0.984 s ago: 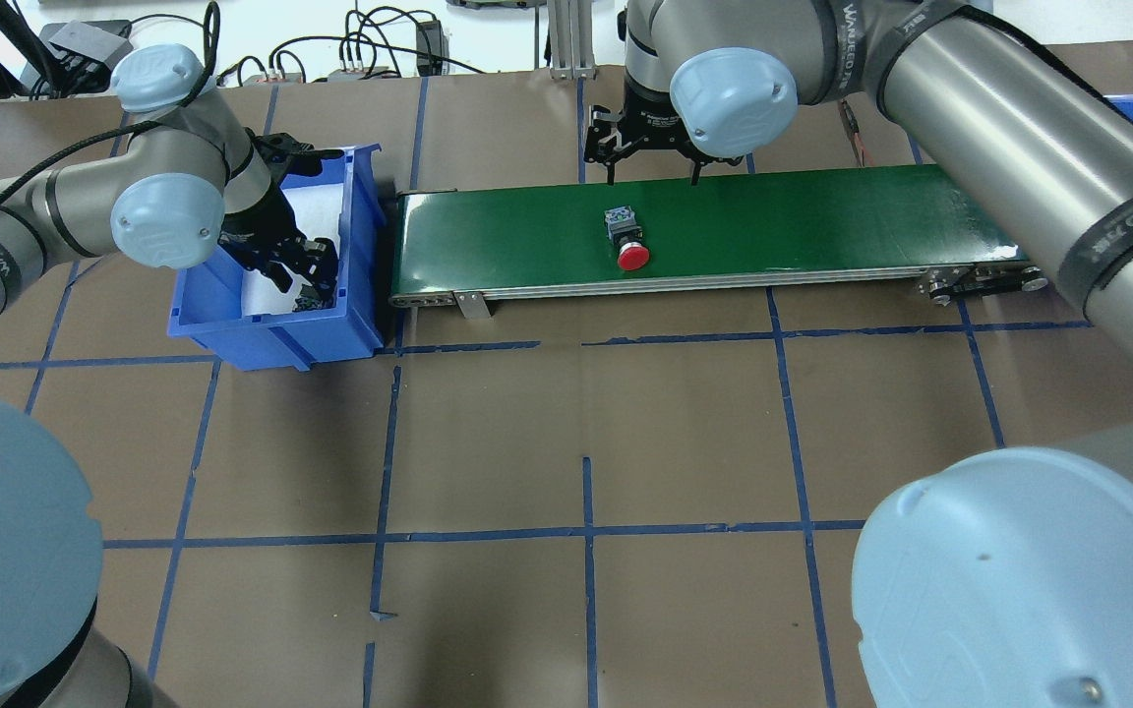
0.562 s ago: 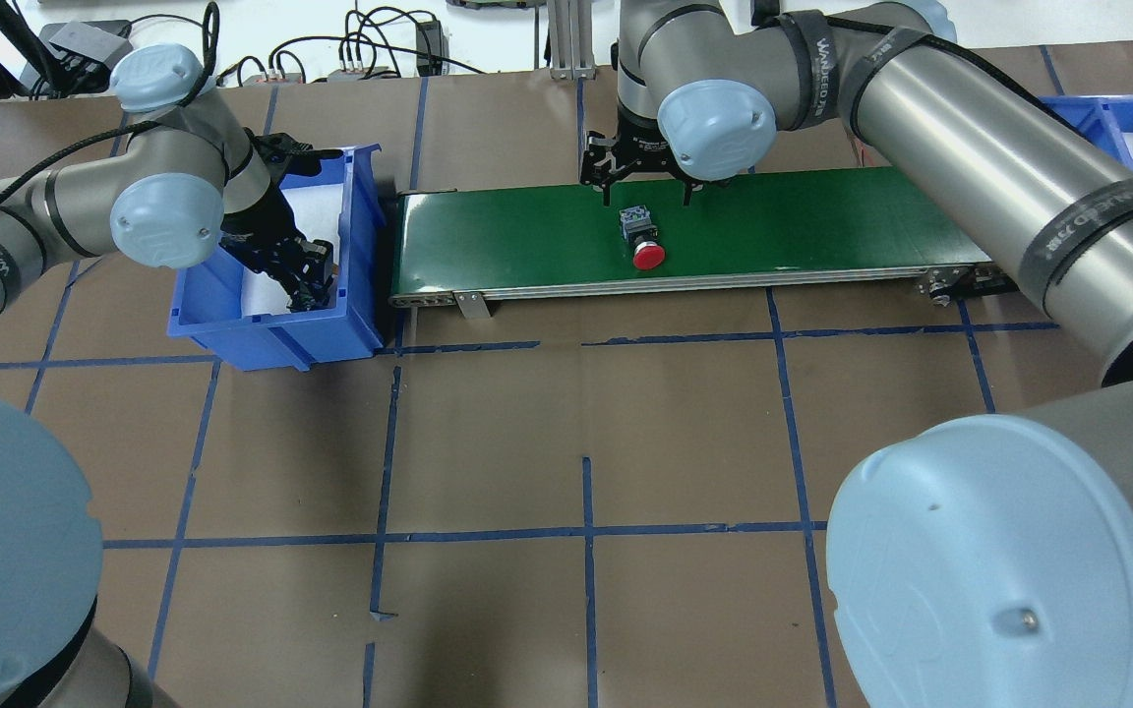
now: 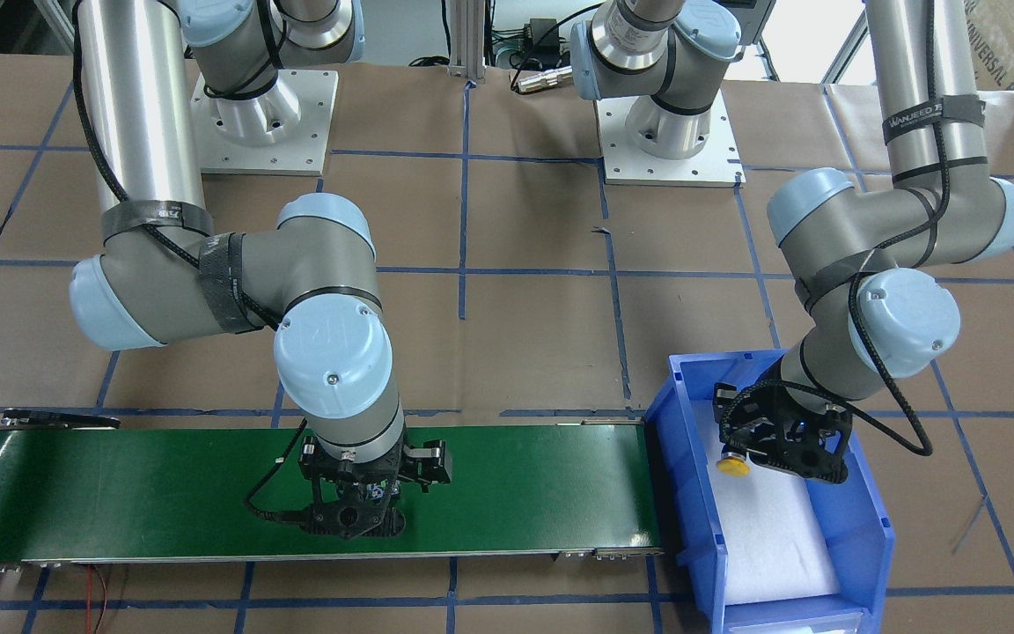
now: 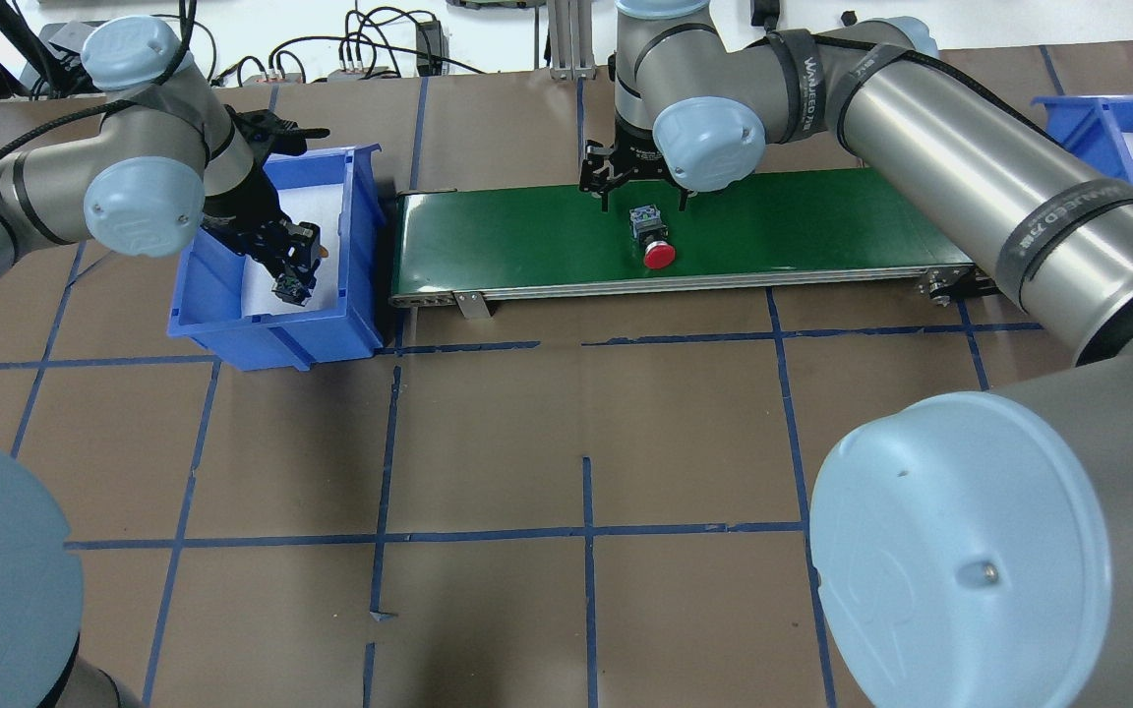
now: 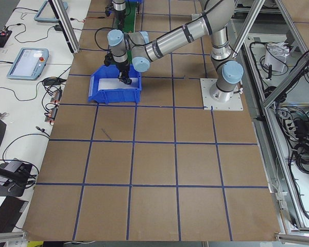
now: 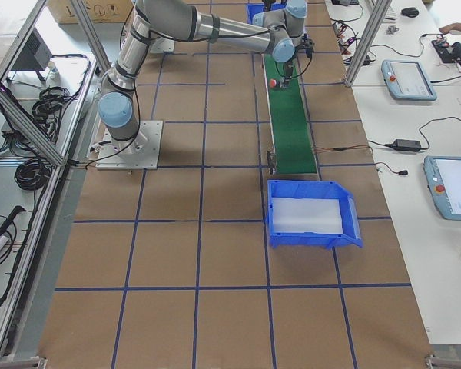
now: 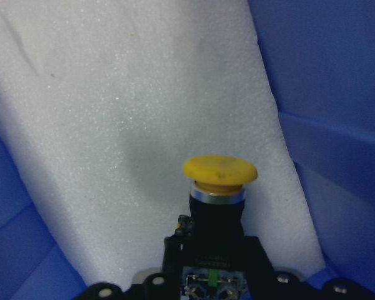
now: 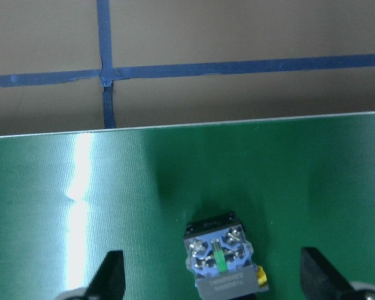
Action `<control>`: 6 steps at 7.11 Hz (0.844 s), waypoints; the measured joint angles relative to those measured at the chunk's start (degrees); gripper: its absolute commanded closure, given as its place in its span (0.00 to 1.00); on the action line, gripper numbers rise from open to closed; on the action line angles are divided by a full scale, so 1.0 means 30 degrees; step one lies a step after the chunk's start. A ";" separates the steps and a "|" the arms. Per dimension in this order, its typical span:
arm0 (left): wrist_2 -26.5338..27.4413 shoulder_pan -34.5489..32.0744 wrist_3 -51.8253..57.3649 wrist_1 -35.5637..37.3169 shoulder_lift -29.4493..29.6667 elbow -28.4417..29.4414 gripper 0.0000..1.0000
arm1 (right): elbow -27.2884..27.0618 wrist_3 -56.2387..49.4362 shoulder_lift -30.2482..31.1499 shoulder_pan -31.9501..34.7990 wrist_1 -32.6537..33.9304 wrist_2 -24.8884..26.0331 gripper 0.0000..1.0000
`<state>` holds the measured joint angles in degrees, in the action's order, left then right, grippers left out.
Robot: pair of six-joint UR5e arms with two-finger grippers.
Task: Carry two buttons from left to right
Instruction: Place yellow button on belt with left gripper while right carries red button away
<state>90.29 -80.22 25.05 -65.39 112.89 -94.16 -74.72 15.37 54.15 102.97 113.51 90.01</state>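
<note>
The yellow-capped button [image 7: 219, 172] is held in my left gripper [image 4: 291, 267], which is shut on its barrel and holds it above the white foam inside the left blue bin [image 4: 271, 339]. Its cap also shows in the front view [image 3: 733, 467]. The red-capped button [image 4: 658, 254] lies on its side on the green conveyor belt [image 4: 507, 236], with its grey contact block [image 8: 222, 256] toward the far edge. My right gripper [image 4: 645, 197] is open, low over the belt, with one fingertip [image 8: 109, 278] on each side of the block and not touching it.
A second blue bin [image 4: 1117, 128] with white foam stands past the belt's right end. The belt's roller end [image 4: 950, 285] is at the right. Cables and boxes lie along the table's far edge. The brown table has blue tape lines.
The red button has moved right along the belt. My right gripper has come down around its block. My left gripper has lifted the yellow button up off the foam.
</note>
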 measured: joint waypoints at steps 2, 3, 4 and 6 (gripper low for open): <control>0.0062 -0.0014 -0.0061 -0.0953 -0.1393 0.0138 0.79 | -0.0244 -0.0546 -0.0116 -0.0151 0.0041 0.0009 0.19; 0.0066 -0.0052 -0.0370 -0.1739 -0.2199 0.0370 0.79 | -0.0408 -0.0844 -0.0081 -0.0247 0.0043 0.0005 0.42; 0.0042 -0.0250 -0.1114 -0.2661 -0.2809 0.0761 0.79 | -0.0483 -0.1093 -0.0053 -0.0323 0.0039 -0.0001 0.56; 0.0048 -0.1825 -0.3524 -0.4098 -0.3410 0.1702 0.79 | -0.0537 -0.1556 -0.0017 -0.0461 -0.0089 -0.0062 0.78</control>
<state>90.44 -85.70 14.48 -77.68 102.66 -89.06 -76.33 10.70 54.10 101.59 113.24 89.82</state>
